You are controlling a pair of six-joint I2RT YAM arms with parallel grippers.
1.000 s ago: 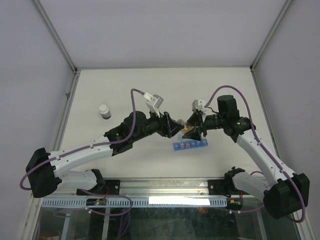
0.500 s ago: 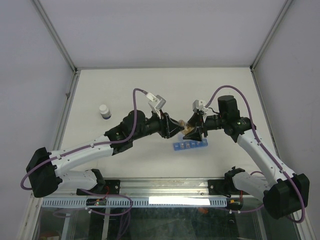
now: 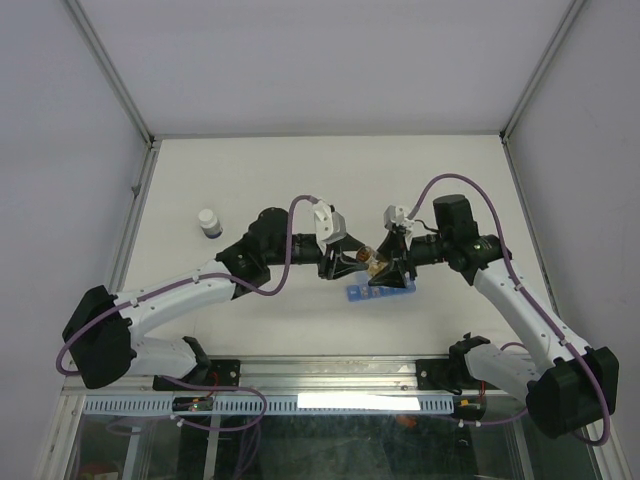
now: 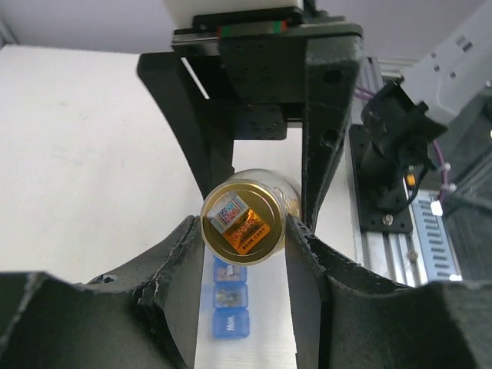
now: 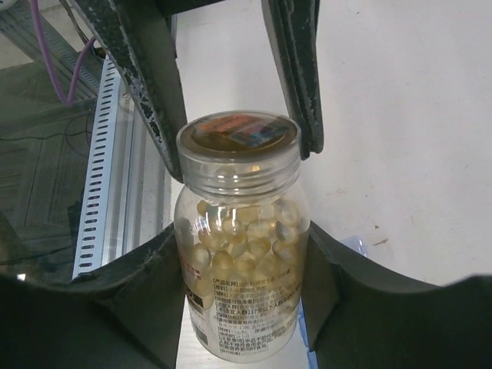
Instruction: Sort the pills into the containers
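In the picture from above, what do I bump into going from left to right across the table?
The small white-capped bottle → left gripper → right gripper. The pill bottle held between the two grippers and the blue pill organiser beside them overlap both, so they get no place.

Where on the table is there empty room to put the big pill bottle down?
The far part of the table, behind the arms and right of the small white-capped bottle, is bare. The middle is crowded: the left gripper and right gripper hold the pill bottle right by the organiser.
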